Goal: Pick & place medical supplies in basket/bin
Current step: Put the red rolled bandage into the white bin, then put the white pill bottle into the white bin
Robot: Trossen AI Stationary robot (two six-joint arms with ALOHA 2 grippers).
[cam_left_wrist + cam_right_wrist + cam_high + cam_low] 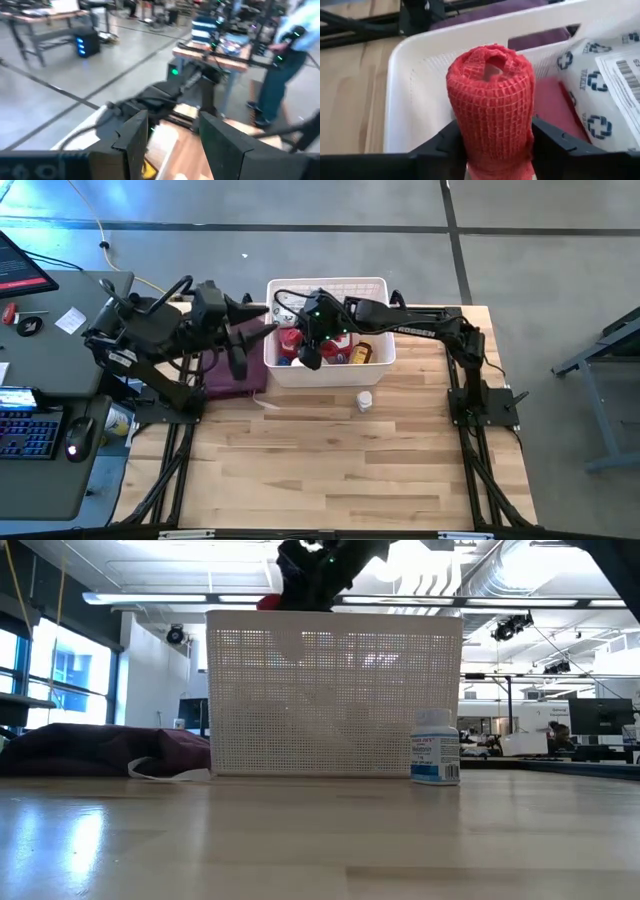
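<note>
Right now the right gripper hangs over the near-left part of the white basket, its jaws opening around a red mesh roll. The roll sits between the two fingers with its long axis standing up across the jaws, its open end facing the wrist camera. Directly past it lies the basket's interior, so the release seems to turn on one thing only: the roll is already above the tub and inside its rim, and the drop is straight down rather than sideways.

The left gripper waits over the maroon pouch just left of the basket, jaws parted with nothing between them; it points out into the room, where a person stands by a bench.

The right wrist view shows what no other does: the roll's weave, a wipes packet with blue crosses lying beside it in the tub, and a flat red item under that. From overhead, the desk layout is plain, with red and amber items in the basket and a small white bottle left standing on the wood just in front of it. The level view shows that bottle's blue label and how high the gripper rides above the rim, while the slotted wall hides the contents.
</note>
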